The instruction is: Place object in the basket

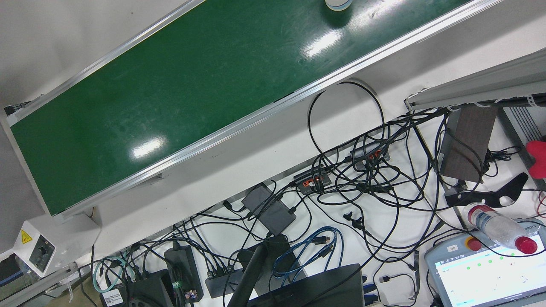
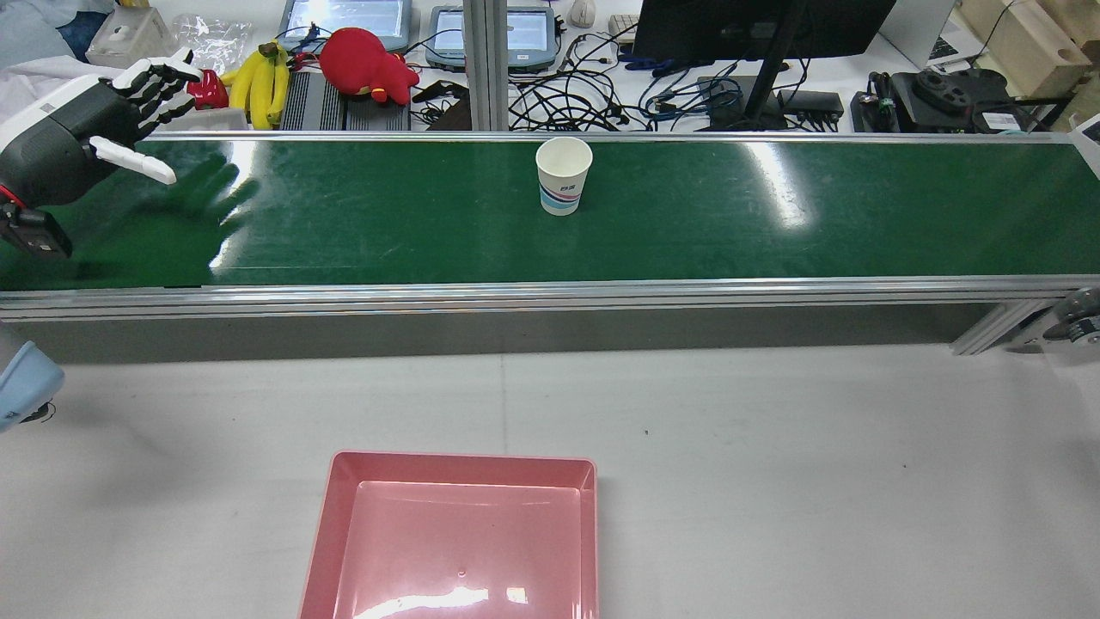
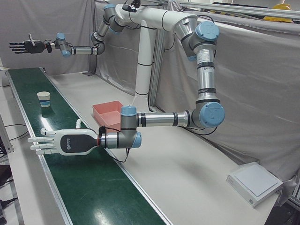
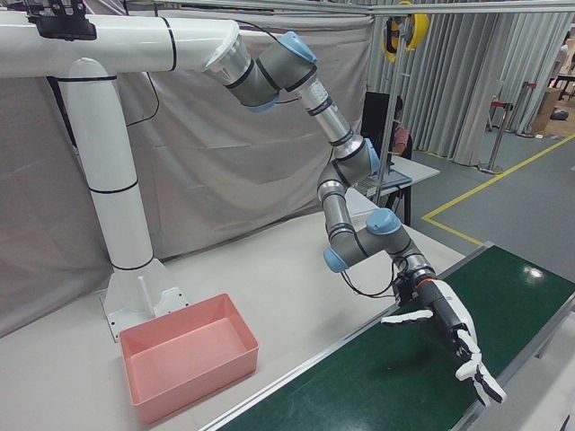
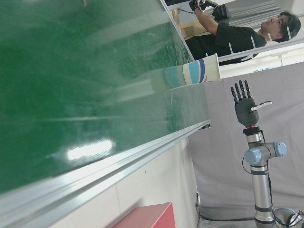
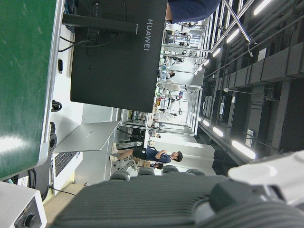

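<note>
A white paper cup (image 2: 564,175) with blue and pink bands stands upright on the green conveyor belt (image 2: 687,215), midway across its width, untouched. The pink basket (image 2: 455,533) sits on the grey table on the robot's side of the belt, well apart from the cup. The left hand (image 2: 82,129) hovers over the belt's left end, fingers (image 2: 163,82) spread wide, holding nothing. The right hand (image 3: 28,46) hangs above the belt's other end, fingers straight and apart, likewise empty.

I see bright overhead light, white glare patches on the green belt (image 2: 412,206) and pink basket (image 2: 455,550); left hand view belt foreground blurred, rest sharp.
</note>
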Controlling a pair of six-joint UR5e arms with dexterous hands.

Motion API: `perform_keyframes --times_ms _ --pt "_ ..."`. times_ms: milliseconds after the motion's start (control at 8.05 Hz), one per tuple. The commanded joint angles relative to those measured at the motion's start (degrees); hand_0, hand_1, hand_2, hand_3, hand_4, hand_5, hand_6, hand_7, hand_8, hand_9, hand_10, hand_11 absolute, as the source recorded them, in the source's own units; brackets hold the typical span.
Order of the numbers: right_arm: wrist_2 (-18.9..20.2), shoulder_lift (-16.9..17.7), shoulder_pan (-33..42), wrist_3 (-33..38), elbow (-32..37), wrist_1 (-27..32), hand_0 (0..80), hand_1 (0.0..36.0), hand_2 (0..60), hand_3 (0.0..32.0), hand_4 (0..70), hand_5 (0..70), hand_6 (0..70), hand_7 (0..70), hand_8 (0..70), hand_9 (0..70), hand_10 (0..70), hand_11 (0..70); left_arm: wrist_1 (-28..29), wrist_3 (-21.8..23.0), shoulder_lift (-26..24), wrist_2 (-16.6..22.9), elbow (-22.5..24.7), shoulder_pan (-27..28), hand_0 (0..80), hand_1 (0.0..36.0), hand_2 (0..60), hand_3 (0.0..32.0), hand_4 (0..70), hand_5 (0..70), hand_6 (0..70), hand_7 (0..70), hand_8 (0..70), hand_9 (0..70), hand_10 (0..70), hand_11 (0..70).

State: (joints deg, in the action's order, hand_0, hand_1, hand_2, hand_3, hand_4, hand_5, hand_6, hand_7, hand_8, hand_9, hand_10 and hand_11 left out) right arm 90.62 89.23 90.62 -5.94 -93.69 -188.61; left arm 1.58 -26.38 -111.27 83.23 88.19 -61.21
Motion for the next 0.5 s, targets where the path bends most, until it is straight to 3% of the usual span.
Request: perform_keyframes --times_ms 0,373 --pt "0.0 0.0 0.0 0.1 0.0 0.0 0.0 0.0 0.0 0.0 0.0 0.0 0.0 0.0 0.0 0.0 0.0 0.0 -0.2 0.1 0.0 0.6 0.5 0.0 54.8 11.9 0.0 5.0 0.0 41.8 1.2 0.5 0.1 0.0 3.4 6.8" --pt "0.0 0.0 0.0 0.0 0.0 0.0 0.0 0.0 0.0 0.0 0.0 0.0 0.0 0.0 0.0 0.0 0.0 0.0 -0.7 0.0 0.0 1.5 1.2 -0.1 55.2 12.2 0.0 5.2 0.0 41.7 1.1 0.6 0.1 0.0 3.3 6.8"
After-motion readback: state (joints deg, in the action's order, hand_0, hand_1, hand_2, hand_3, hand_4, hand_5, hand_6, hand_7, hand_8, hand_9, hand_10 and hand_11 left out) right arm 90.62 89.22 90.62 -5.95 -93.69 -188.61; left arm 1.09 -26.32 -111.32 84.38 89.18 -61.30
